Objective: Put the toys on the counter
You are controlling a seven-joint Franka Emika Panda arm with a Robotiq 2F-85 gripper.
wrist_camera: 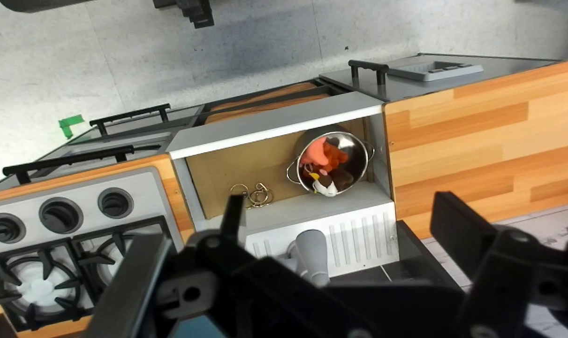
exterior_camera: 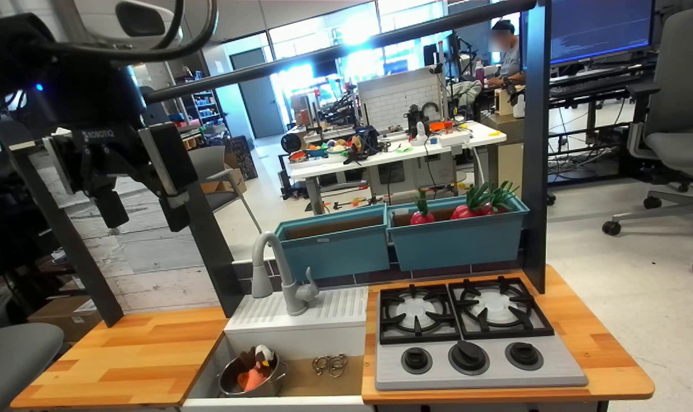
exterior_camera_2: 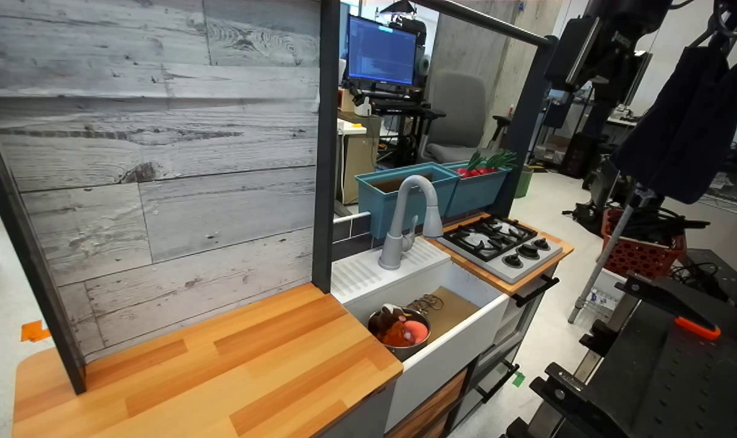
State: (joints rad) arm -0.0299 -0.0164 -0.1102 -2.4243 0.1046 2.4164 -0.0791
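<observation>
The toys, red-orange and pink pieces, lie in a round steel bowl in the white sink, together with a brown, white-headed toy. The toys show in both exterior views (exterior_camera: 254,379) (exterior_camera_2: 415,331) and in the wrist view (wrist_camera: 333,157). The steel bowl (wrist_camera: 359,162) has wire handles. The counter, a light-brown wood-plank worktop, lies beside the sink in both exterior views (exterior_camera: 123,360) (exterior_camera_2: 222,371) and in the wrist view (wrist_camera: 480,141). My gripper (exterior_camera: 146,216) hangs high above the worktop, apart from everything. In the wrist view its fingers (wrist_camera: 340,209) stand wide apart with nothing between them.
A grey faucet (exterior_camera: 289,286) rises behind the sink. Metal rings (wrist_camera: 258,195) lie in the sink beside the bowl. A stove plate (exterior_camera: 478,360) is on the far side. Teal planters (exterior_camera: 460,240), dark posts (exterior_camera: 538,171) and a plank panel (exterior_camera_2: 161,140) stand along the back.
</observation>
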